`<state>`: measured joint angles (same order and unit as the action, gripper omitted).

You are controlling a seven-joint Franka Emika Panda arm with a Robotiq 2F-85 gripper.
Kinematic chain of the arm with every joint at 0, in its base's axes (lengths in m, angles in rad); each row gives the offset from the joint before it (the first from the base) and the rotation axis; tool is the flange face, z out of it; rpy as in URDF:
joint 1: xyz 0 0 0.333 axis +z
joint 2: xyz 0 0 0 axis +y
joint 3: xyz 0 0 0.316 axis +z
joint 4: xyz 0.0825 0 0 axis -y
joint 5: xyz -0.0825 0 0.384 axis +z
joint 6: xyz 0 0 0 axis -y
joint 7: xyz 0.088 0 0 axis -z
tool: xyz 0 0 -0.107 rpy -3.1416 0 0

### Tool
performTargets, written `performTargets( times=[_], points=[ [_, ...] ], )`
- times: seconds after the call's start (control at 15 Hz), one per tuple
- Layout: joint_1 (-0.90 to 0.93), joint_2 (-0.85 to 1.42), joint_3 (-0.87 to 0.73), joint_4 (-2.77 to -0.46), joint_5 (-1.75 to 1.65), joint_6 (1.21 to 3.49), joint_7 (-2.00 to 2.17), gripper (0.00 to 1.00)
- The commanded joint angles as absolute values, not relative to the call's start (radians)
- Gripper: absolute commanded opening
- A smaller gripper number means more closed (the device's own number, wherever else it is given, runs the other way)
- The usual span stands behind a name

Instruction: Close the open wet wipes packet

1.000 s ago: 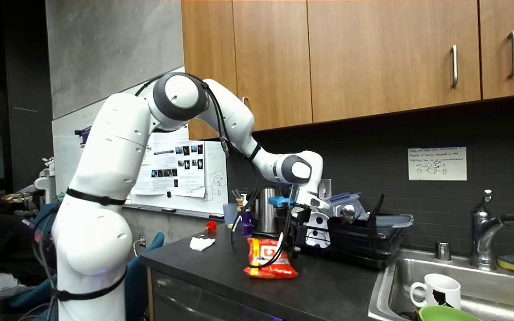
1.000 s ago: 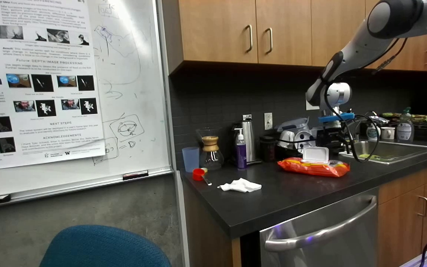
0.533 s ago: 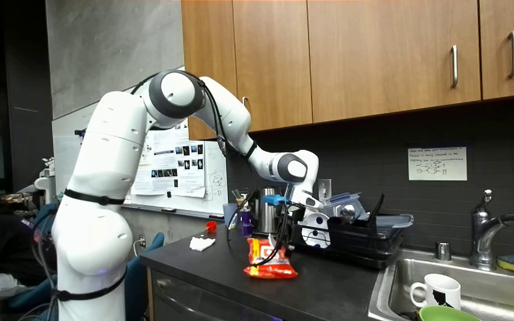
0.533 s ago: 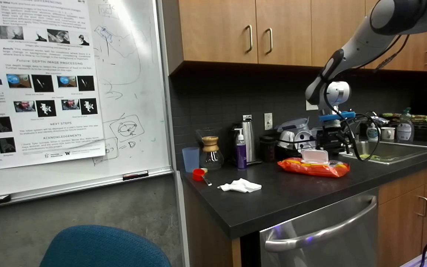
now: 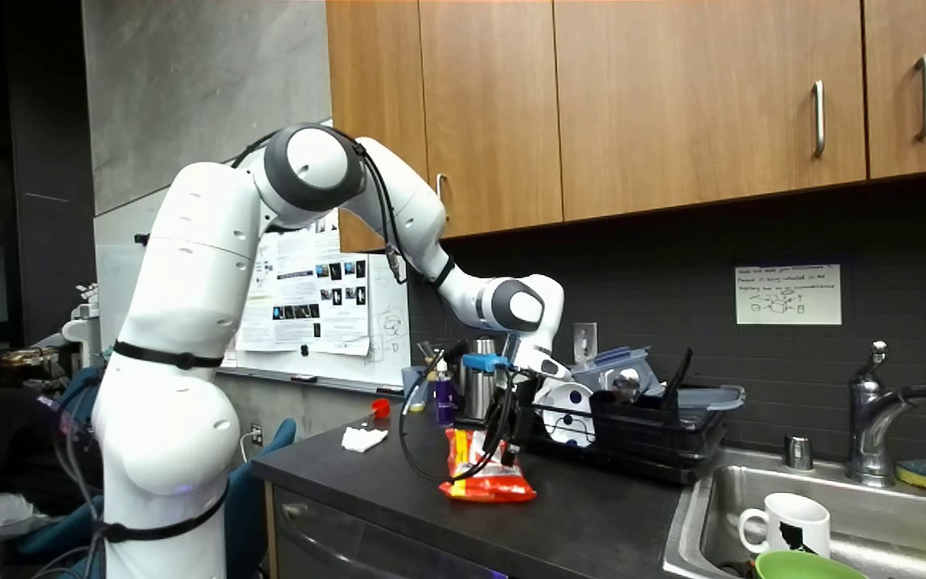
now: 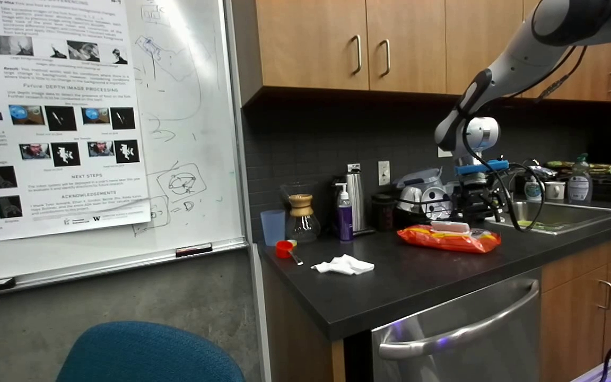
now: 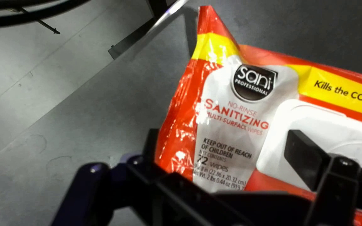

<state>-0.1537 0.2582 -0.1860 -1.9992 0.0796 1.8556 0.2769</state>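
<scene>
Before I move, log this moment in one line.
gripper: open | lid: down or nearly so, latch unclear | wet wipes packet: lying on counter | gripper touching lid: unclear

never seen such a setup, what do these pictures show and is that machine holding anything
The machine is a white robot arm ending in a dark gripper. The wide pictures come from two cameras outside it; the close-up from one on its wrist. On the counter are an orange-red wet wipes packet with a white lid, a crumpled white sheet, a red scoop, a purple bottle and a dish rack. Nothing appears held: the fingers stand apart with the packet showing between them. The lid looks down; whether fully shut, I can't tell.
</scene>
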Motion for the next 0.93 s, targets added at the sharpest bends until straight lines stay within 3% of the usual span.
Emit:
performTargets(
  times=[0.0,0.87],
  points=[
    [-0.143,0.216,-0.176,-2.047,0.060,1.859,0.255,1.00],
    [-0.103,0.211,-0.147,-2.080,0.013,1.963,0.246,1.00]
  ],
)
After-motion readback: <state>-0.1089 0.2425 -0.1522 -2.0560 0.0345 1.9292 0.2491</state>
